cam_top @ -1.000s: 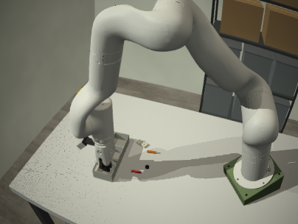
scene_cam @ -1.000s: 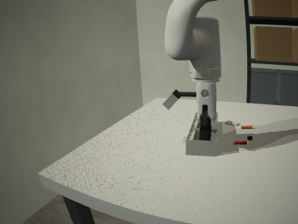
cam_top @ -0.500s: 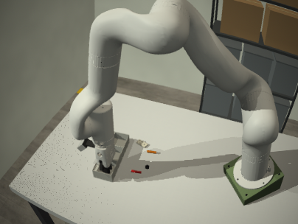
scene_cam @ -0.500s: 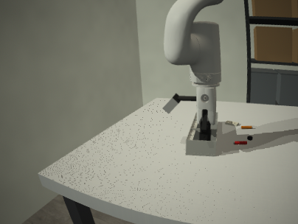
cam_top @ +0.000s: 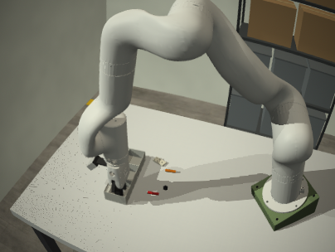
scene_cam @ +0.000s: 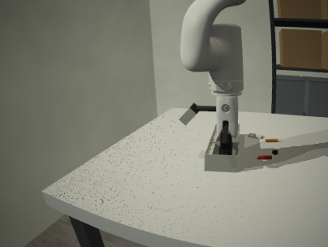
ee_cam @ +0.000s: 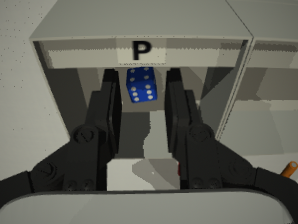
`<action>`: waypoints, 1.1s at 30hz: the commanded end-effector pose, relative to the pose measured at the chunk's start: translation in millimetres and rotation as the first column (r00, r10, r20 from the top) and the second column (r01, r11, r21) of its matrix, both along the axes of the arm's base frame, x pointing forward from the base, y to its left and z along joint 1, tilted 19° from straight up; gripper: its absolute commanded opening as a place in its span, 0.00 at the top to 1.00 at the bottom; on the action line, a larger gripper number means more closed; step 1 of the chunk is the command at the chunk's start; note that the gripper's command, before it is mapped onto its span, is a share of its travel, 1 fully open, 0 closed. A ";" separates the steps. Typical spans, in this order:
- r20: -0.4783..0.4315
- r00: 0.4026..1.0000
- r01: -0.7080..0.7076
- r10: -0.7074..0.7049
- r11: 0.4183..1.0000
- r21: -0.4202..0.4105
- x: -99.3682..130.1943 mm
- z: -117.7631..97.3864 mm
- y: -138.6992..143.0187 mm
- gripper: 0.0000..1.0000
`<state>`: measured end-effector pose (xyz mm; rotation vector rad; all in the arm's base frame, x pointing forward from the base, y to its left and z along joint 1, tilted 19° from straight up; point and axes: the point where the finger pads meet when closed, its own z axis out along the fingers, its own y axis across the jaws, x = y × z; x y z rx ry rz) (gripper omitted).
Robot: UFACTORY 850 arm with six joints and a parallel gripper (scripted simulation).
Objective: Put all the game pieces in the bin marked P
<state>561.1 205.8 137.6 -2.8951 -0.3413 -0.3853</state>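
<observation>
A blue die (ee_cam: 141,84) with white pips lies inside the grey bin compartment marked P (ee_cam: 141,50). My gripper (ee_cam: 142,87) reaches down into that compartment, and its black fingers stand apart on either side of the die with a small gap on each side. The bin (cam_top: 127,181) stands on the white table near its left front, and it also shows in the exterior view (scene_cam: 221,156). In the top and exterior views my gripper (cam_top: 117,188) (scene_cam: 224,146) is down inside the bin. A small black piece (cam_top: 165,187) lies on the table right of the bin.
A red stick-like item (cam_top: 152,192), an orange one (cam_top: 171,170) and a beige item (cam_top: 159,161) lie right of the bin. A second bin compartment (ee_cam: 266,83) adjoins the one marked P. The arm's green base (cam_top: 285,201) stands at the right, with shelves behind.
</observation>
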 end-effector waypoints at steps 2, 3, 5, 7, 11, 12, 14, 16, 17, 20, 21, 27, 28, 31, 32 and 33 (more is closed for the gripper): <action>0.002 1.000 0.000 0.000 1.000 0.001 0.7 0.9 0.1 0.70; 0.002 1.000 0.000 0.000 1.000 0.001 0.7 0.9 0.1 0.70; 0.002 1.000 0.000 0.000 1.000 0.001 0.7 0.9 0.1 0.70; 0.002 1.000 0.000 0.000 1.000 0.001 0.3 2.0 -0.2 0.70; 0.002 1.000 0.000 0.000 1.000 0.001 -0.9 7.1 -1.4 0.70; 0.002 1.000 0.000 0.000 1.000 0.001 -1.2 8.3 -1.7 0.70; 0.002 1.000 0.000 0.000 1.000 0.001 -1.9 10.8 -2.4 0.70; 0.002 1.000 0.000 0.000 1.000 0.001 -2.5 13.4 -3.0 0.70; 0.002 1.000 0.000 0.000 1.000 0.001 -2.5 13.4 -3.0 0.70; 0.002 1.000 0.000 0.000 1.000 0.001 -3.1 15.9 -3.6 0.70; 0.002 1.000 0.000 0.000 1.000 0.001 -3.4 17.2 -3.9 0.70; 0.002 1.000 0.000 0.000 1.000 0.001 -5.3 24.7 -5.7 0.70; 0.002 1.000 0.000 0.000 1.000 0.001 -5.6 26.0 -6.0 0.70; 0.002 1.000 0.000 0.000 1.000 0.001 -6.3 29.2 -6.7 0.70; 0.002 1.000 0.000 0.000 1.000 0.001 -7.5 33.9 -7.9 0.70; 0.002 1.000 0.000 0.000 1.000 0.001 -8.7 38.6 -9.0 0.70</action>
